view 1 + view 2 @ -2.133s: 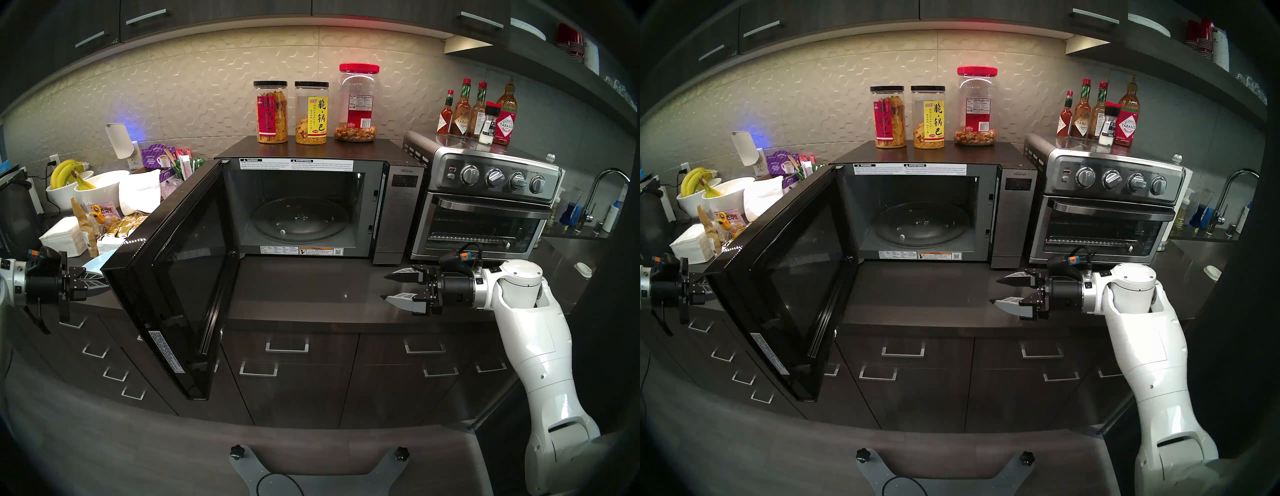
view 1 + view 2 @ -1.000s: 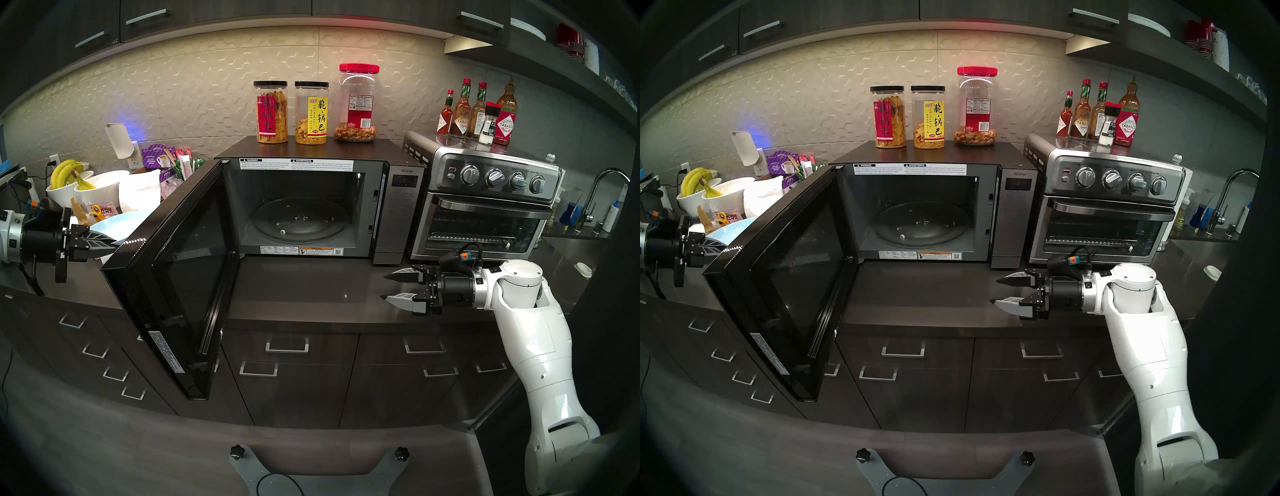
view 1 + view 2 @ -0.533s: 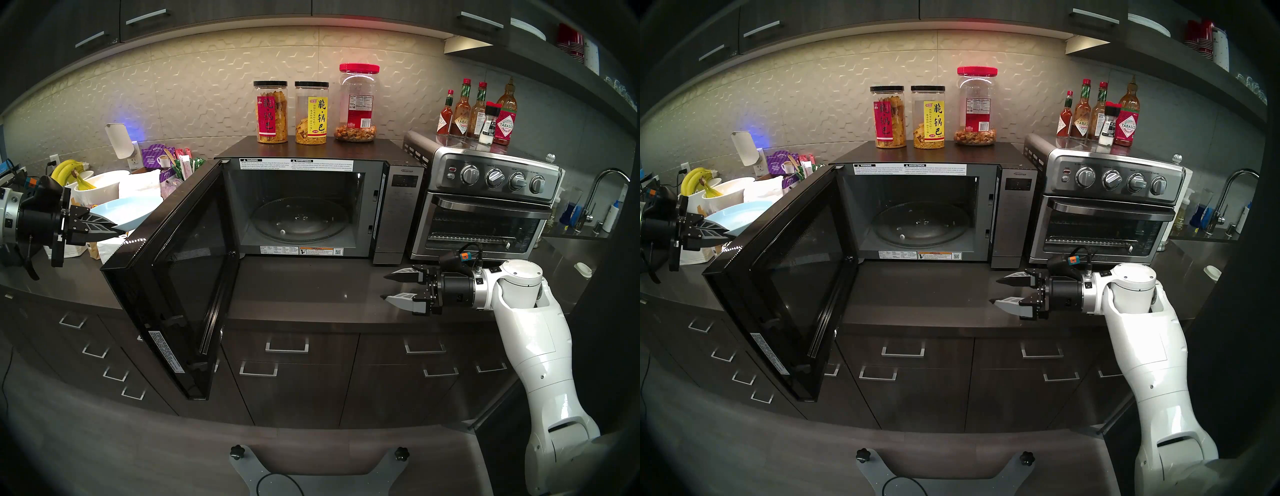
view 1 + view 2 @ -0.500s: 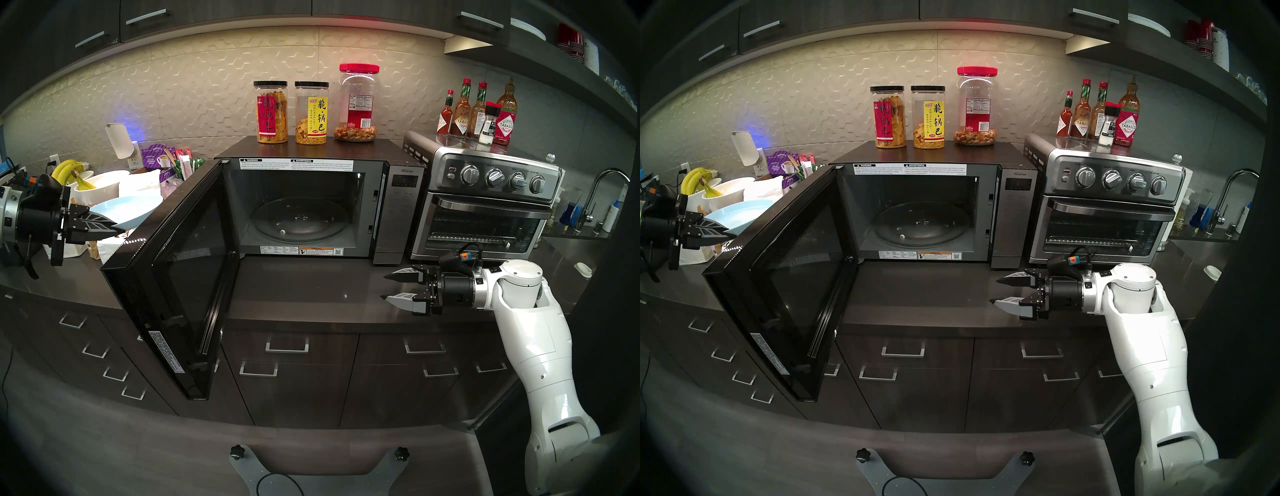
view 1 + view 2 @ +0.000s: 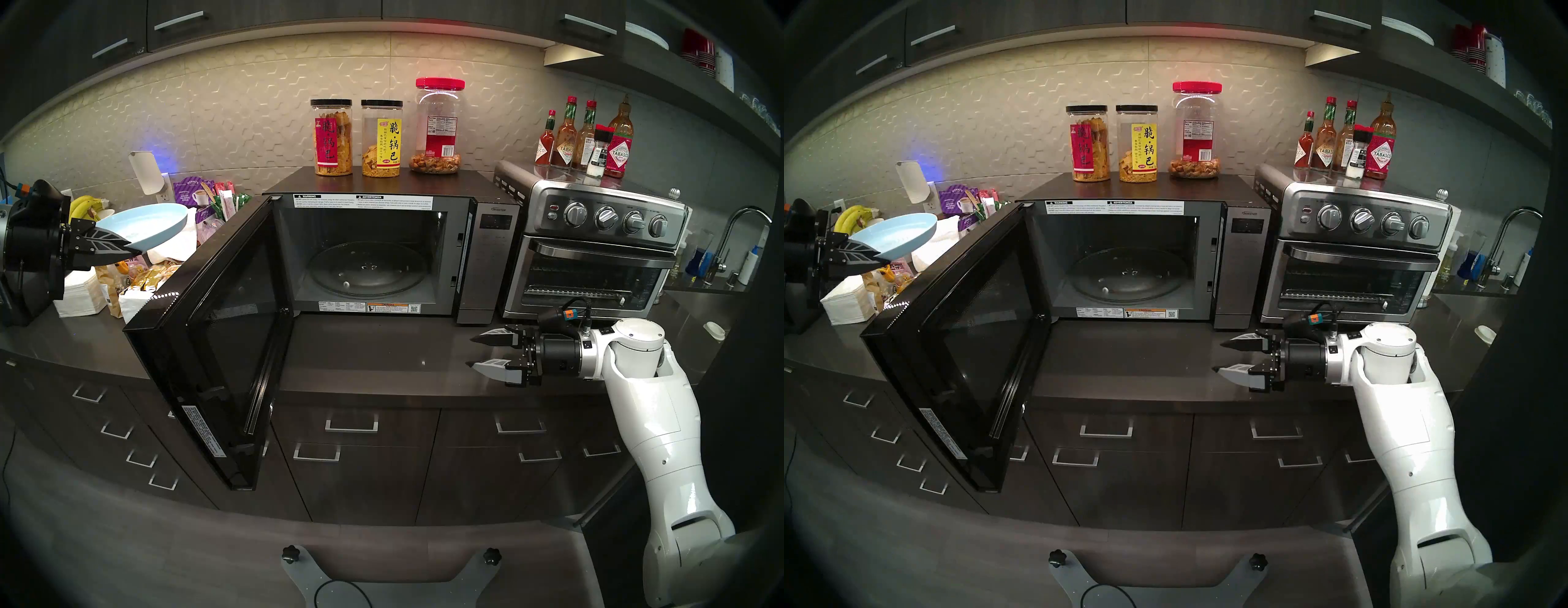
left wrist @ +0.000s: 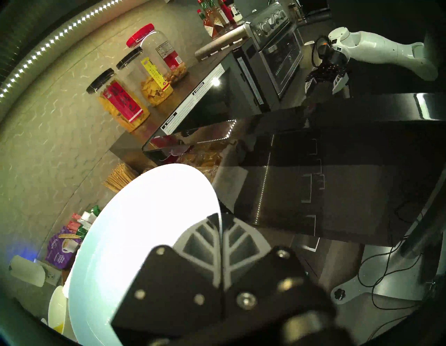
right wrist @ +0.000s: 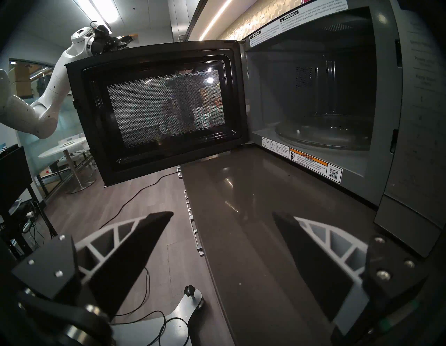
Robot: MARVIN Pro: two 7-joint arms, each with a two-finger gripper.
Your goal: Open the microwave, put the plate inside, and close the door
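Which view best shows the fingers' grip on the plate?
The left wrist view: both fingers pinch the plate rim edge-on. Head views show the plate whole, one finger visible. The right wrist view shows no plate.

Plate (image 5: 146, 223) pinched in left gripper (image 5: 131, 250) is looking like smooth glazed ceramic, glaring white. Door (image 5: 220, 339) right of that gripper is showing glossy black glass. Countertop (image 5: 382, 361) under right gripper (image 5: 477, 352) is reading as polished dark stone. Toaster oven (image 5: 594, 254) behind it is showing brushed steel.
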